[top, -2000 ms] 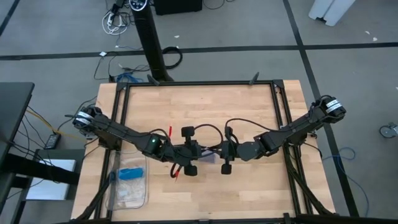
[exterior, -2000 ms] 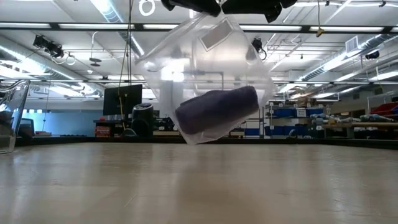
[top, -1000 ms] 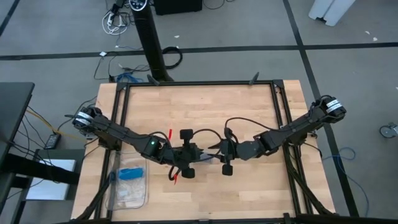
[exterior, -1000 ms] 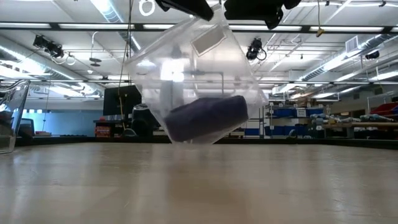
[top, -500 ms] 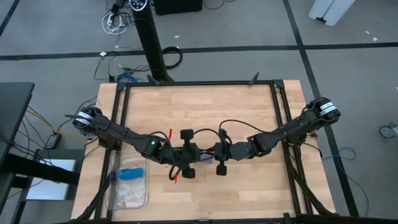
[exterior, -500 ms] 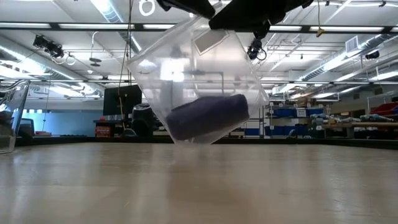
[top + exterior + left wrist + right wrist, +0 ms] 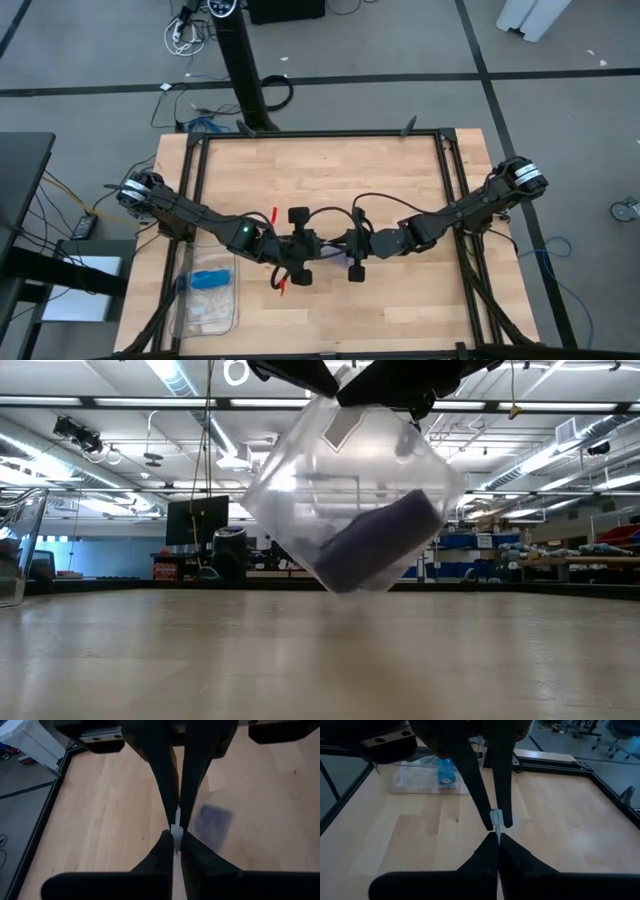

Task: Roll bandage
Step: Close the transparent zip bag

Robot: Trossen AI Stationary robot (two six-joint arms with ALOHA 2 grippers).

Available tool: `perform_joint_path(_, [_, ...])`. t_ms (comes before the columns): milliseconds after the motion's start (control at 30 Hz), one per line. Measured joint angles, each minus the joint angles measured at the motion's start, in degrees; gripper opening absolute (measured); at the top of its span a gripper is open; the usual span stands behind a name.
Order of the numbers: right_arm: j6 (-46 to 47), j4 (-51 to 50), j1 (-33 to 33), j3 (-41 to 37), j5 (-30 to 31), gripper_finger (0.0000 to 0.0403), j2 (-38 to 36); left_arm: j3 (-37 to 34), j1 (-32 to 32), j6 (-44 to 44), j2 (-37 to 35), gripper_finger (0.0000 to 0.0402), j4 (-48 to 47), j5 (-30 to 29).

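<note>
Grippers meet at the centre of the high view, lower middle of the table [image 7: 400, 170]. Both the left gripper [image 7: 176, 831] and the right gripper [image 7: 497, 827] are pinched tight on the top edge of a clear plastic bag [image 7: 300, 490], held off the wood. Inside it the bandage [image 7: 378, 540], a dark navy roll, lies tilted at the bag's bottom. At lower left, a clear plastic tray holds a light-blue item [image 7: 210, 277]

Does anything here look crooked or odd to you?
Yes. The clear plastic bag hangs tilted above the table, pinched at its top edge by the left gripper and the right gripper, and the dark bandage roll slumps slanted into its low corner.
</note>
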Motion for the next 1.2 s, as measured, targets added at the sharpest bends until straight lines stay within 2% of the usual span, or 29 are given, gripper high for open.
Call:
perform_joint_path(633, [-0.78,0.04,0.8,0.0,-0.01,0.0,-0.11,-0.12,-0.04,-0.09,0.0,0.0019,-1.94,0.25])
perform_joint_path(900, [-0.82,-0.23,0.91,-0.02,-0.18,0.0,-0.13,-2.72,-0.04,0.15,-0.04,0.0018,0.31,-0.06])
perform_joint_path(1033, [-0.91,0.36,1.72,-0.04,-0.85,0.0,-0.37,-4.07,0.01,0.16,0.07,0.001,-2.8,-0.58])
perform_joint_path(1200, [-1.76,0.48,2.84,-0.04,-0.65,0.0,-1.28,-4.85,0.15,-0.09,-0.03,0.0002,-1.27,-1.09])
